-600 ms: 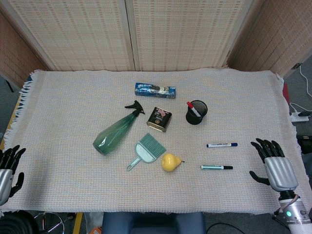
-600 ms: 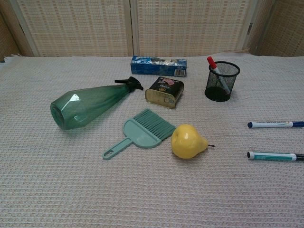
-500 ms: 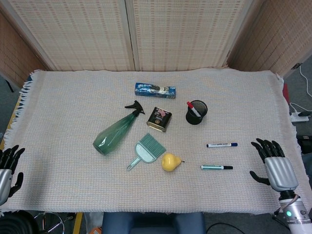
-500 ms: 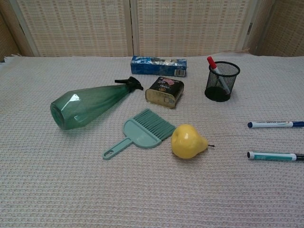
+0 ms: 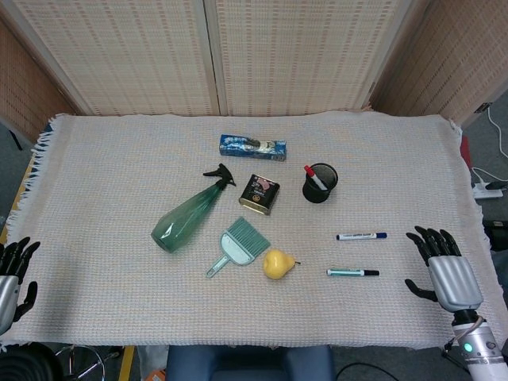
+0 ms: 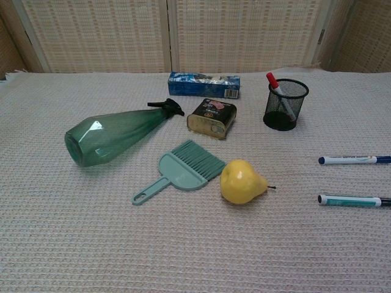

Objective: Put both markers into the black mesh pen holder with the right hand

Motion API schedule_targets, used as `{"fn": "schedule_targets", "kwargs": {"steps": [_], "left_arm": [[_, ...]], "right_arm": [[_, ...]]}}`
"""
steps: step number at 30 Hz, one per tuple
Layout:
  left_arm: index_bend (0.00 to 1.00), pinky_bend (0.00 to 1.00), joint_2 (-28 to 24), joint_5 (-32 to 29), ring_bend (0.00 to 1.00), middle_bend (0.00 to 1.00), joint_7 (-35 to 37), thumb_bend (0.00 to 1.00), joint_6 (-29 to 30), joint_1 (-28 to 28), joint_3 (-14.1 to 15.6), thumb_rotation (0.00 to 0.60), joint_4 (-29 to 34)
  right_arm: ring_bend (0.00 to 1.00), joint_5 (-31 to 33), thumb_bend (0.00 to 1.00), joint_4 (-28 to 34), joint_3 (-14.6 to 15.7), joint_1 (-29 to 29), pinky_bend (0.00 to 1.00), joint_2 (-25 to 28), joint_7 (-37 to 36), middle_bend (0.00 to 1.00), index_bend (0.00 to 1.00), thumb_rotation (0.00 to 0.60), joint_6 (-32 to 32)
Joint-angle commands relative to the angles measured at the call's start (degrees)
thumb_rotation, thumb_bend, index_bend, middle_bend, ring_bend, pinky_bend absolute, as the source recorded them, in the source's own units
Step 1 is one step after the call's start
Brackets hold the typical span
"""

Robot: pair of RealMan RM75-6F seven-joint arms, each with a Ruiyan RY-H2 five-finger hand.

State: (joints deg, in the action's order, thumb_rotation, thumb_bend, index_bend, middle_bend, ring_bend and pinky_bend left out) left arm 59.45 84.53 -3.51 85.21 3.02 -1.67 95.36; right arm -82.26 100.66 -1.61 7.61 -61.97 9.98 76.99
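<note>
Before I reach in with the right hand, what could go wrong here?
The markers lie flat on the cloth: the teal marker and the blue marker may roll or slip from the fingers of the right hand. The pen holder already holds a red-capped pen, and might tip if nudged.

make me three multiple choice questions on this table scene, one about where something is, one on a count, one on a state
1. Where is the yellow pear?
A. Inside the pen holder
B. Beside the small brush
C. On the blue box

2. How many markers lie on the cloth?
A. Two
B. Four
C. None

3. How is the right hand?
A. Holding a marker
B. Pressing the pear
C. Open, holding nothing

Answers: 1 B, the pear sits by the small brush. 2 A, the blue-capped marker and the teal marker. 3 C, its fingers are apart, away from both markers.
</note>
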Motion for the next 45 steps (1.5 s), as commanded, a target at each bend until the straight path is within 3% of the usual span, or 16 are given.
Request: {"fn": "schedule_targets", "kwargs": {"steps": [1, 6, 12, 16, 26, 45], "left_arm": [[0.1, 0.1, -0.19, -0.21, 0.0, 0.0, 0.04, 0.51, 0.07, -0.11, -0.02, 0.6, 0.28], [0.1, 0.1, -0.49, -0.07, 0.0, 0.0, -0.08, 0.51, 0.39, -0.24, -0.03, 0.6, 0.81], [0.1, 0.1, -0.78, 0.36, 0.0, 0.0, 0.06, 0.51, 0.57, -0.3, 0.11, 0.6, 1.27], [0.1, 0.1, -0.99, 0.64, 0.0, 0.0, 0.37, 0.51, 0.75, -0.38, 0.18, 0.6, 1.44], [0.1, 0.1, -1.19, 0.36, 0.0, 0.0, 1.34, 0.51, 0.58, -0.37, 0.08, 0.6, 1.16], [0.1, 0.1, -1.3, -0.12, 0.0, 0.0, 1.77, 0.51, 0.26, -0.34, -0.03, 0.6, 0.99]], "right_arm": [[0.06, 0.06, 0.13, -0.28, -0.03, 0.19, 0.04, -0.57, 0.38, 0.06, 0.18, 0.6, -0.21], [0.08, -0.27, 0.13, -1.09, -0.65, 1.31, 0.04, -3.56, 3.15, 0.06, 0.22, 0.6, -0.55], [0.08, 1.07, 0.13, -1.23, -1.11, 5.71, 0.04, -8.03, 10.28, 0.06, 0.25, 0.6, -6.81], [0.09, 4.47, 0.13, -2.39, -1.87, 8.82, 0.04, -11.65, 15.14, 0.06, 0.28, 0.6, -11.44], [0.14, 13.65, 0.13, -5.72, -4.03, 13.69, 0.08, -19.02, 23.89, 0.07, 0.39, 0.6, -15.99], [0.15, 20.72, 0.13, -9.07, -2.18, 17.2, 0.1, -24.15, 29.64, 0.07, 0.42, 0.6, -17.01]]}}
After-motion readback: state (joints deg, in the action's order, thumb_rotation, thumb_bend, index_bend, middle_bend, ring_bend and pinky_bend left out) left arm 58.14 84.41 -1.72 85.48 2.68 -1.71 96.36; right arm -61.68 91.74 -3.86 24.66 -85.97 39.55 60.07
